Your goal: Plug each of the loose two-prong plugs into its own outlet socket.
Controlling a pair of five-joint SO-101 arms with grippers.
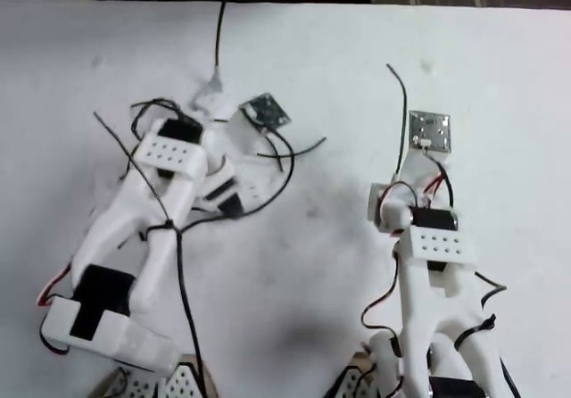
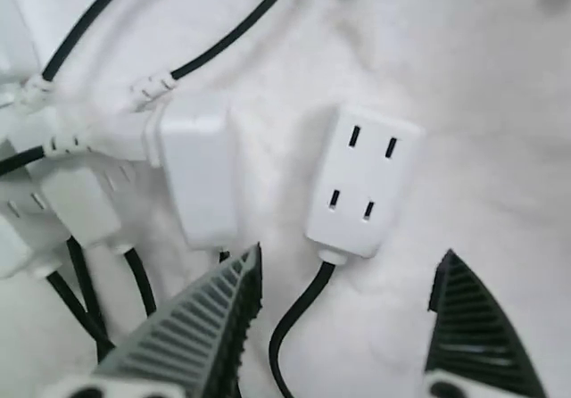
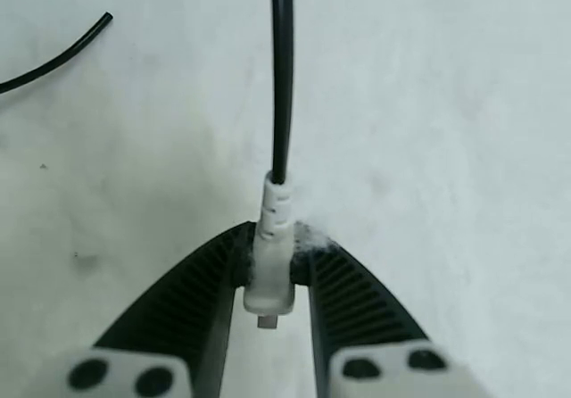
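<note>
Right gripper (image 3: 272, 251) clamps tight on the small white two-prong plug (image 3: 268, 277), long axis in line with the fingers, thin black cord (image 3: 282, 77) running straight away. Well apart, by the other arm, the white two-socket outlet block (image 2: 361, 184) lies slots-up just ahead of the left gripper (image 2: 350, 260), fingers spread open, so that arm is nearer it.

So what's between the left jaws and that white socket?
Just the black cord of the socket, curling over bare table; the left wrist view shows it.
</note>
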